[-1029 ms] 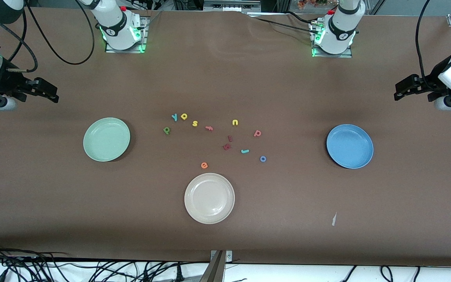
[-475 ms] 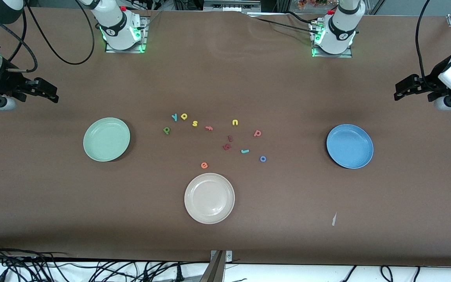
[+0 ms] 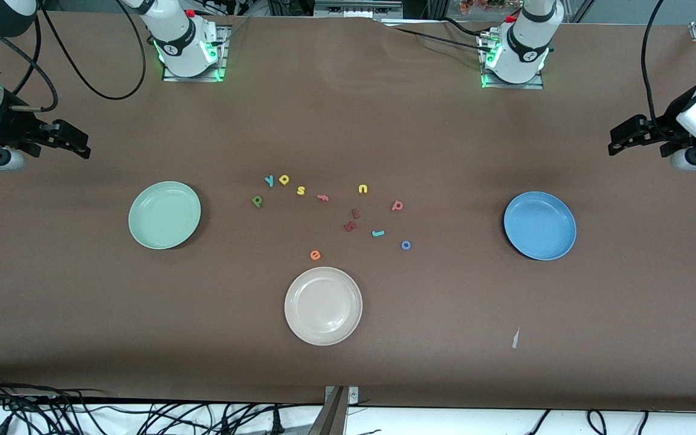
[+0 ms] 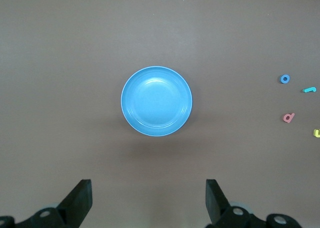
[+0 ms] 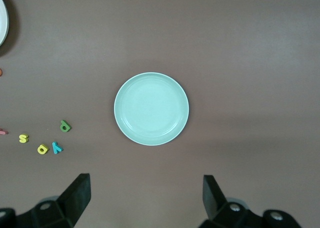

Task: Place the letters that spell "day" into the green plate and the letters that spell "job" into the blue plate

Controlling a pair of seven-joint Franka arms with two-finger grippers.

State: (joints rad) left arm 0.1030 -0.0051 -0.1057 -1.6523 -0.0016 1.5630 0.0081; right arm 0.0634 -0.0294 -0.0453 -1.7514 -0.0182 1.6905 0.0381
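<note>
The green plate (image 3: 164,215) (image 5: 151,109) lies empty toward the right arm's end, the blue plate (image 3: 539,225) (image 4: 156,101) empty toward the left arm's end. Between them on the table are the green d (image 3: 257,201), light blue y (image 3: 270,180), yellow a (image 3: 284,179), teal j (image 3: 378,233), blue o (image 3: 406,244) and pinkish-red b (image 3: 397,205). My right gripper (image 3: 80,144) (image 5: 146,195) hangs open over bare table at its end. My left gripper (image 3: 618,140) (image 4: 149,198) hangs open over bare table at its own end. Both hold nothing.
A cream-white plate (image 3: 323,306) sits nearest the front camera, with an orange e (image 3: 315,255) just above it in that view. A yellow s (image 3: 301,191), pink f (image 3: 322,197), yellow u (image 3: 363,189) and two dark red letters (image 3: 351,220) lie among the others. A paper scrap (image 3: 515,338) lies near the front edge.
</note>
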